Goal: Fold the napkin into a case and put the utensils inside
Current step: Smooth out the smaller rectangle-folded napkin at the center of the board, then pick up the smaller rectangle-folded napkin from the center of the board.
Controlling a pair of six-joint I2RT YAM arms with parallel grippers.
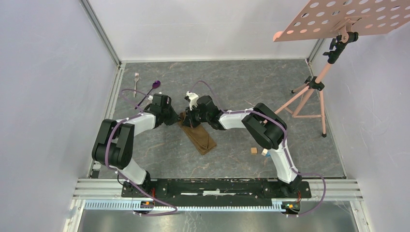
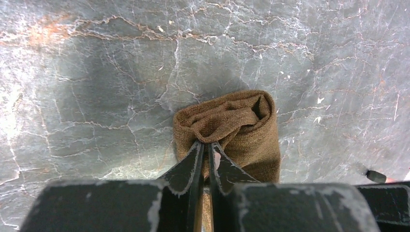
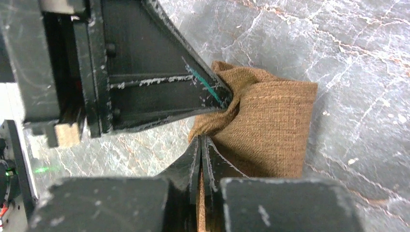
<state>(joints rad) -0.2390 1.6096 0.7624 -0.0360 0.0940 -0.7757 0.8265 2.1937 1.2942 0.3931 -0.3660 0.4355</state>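
Two pinches hold the case mouth, centre of top view: left gripper clamped on one lip, right gripper on the other. Fork, spoon lie upper left, close together. Judgement: part lips gently, cloth flat; avoid dragging folds loose.

No legible text, labels, brand marks, numbers or signs in any of the three views.
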